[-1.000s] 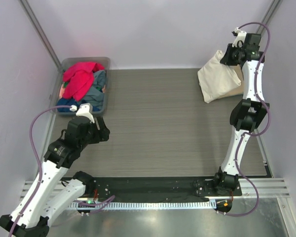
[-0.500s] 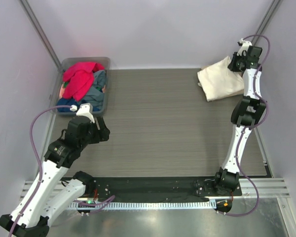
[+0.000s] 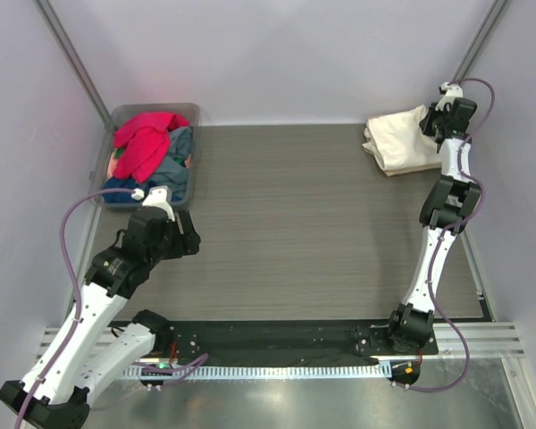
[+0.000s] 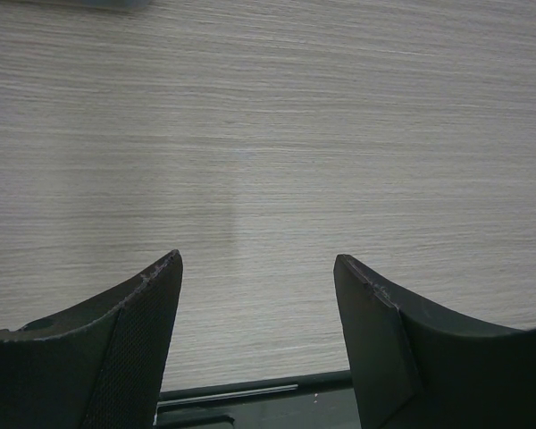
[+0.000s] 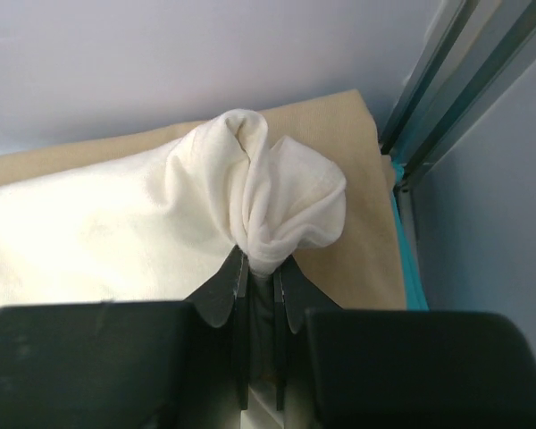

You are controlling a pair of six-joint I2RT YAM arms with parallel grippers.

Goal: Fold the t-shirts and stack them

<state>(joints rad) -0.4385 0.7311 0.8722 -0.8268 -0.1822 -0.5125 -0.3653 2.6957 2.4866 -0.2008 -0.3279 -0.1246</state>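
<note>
Right fingers [image 5: 220, 298] pinch a bunched fold of the cream-white shirt [image 5: 116, 223], which lies on the tan-beige shirt [image 5: 366, 223] at upper right, beside the frame post [image 5: 447, 80]. Left fingers [image 4: 134, 340] gape wide over the bench [image 4: 268, 134], near the tub [image 3: 183, 107] holding a red shirt [image 3: 143, 143] at upper left

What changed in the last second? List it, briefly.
The right gripper moved the cream-white shirt to the right and lowered its held fold over the tan shirt, still pinching it. The left gripper, open, and the tub hardly moved.
</note>
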